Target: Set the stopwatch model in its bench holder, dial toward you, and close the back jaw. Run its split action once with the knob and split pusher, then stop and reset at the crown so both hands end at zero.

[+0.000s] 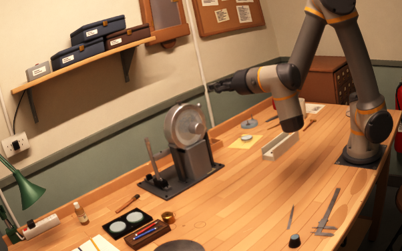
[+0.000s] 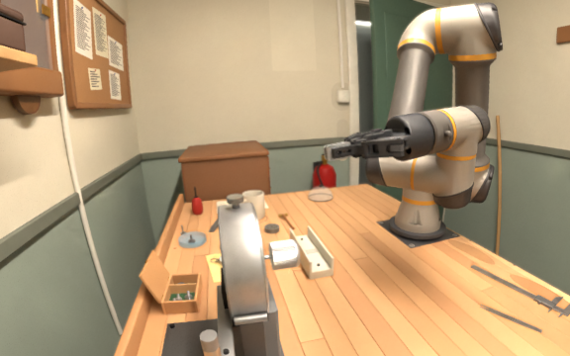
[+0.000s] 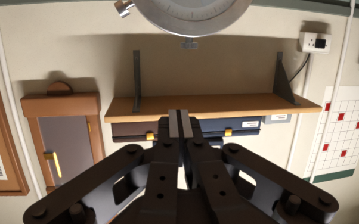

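Observation:
The stopwatch model is a large silver disc standing upright in its grey bench holder on a dark base plate near the back wall. Its crown points up. A lever rises from the plate beside it. In the wrist camera the rim of the dial and the crown show at the top edge. My gripper is high above the bench, near the stopwatch, pointing at the wall, closed and empty.
The arm's base stands at the right of the bench. A white channel tray, a yellow pad, a mug and a small parts box lie behind the holder. Calipers and a lens case lie toward the front.

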Available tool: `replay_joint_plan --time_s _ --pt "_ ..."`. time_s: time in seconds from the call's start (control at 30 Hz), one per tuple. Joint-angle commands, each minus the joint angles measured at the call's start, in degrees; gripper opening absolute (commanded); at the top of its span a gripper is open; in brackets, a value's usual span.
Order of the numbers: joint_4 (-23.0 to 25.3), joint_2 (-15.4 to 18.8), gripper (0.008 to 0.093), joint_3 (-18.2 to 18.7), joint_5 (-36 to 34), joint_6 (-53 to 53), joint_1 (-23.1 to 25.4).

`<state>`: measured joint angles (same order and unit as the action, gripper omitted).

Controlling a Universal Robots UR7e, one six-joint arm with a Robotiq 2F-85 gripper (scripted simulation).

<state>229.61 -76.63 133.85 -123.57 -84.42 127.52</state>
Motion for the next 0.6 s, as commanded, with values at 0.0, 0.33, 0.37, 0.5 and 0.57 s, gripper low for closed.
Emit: replay_joint_plan --time_s 0.0,0.33,0.37,0.5,0.57 --pt "1.3 0.2 0.008 0.1 -0.9 -0.6 0.4" --pt "10.1 1.9 0.008 1.2 -6.8 -5.1 3.2" --pt "10.4 1.9 0.008 1.2 -7.0 -5.2 3.3" --pt "10.9 2.0 0.008 1.3 -7.3 -5.5 3.5" --pt "10.9 2.0 0.0085 1.3 -7.3 -5.5 3.5"
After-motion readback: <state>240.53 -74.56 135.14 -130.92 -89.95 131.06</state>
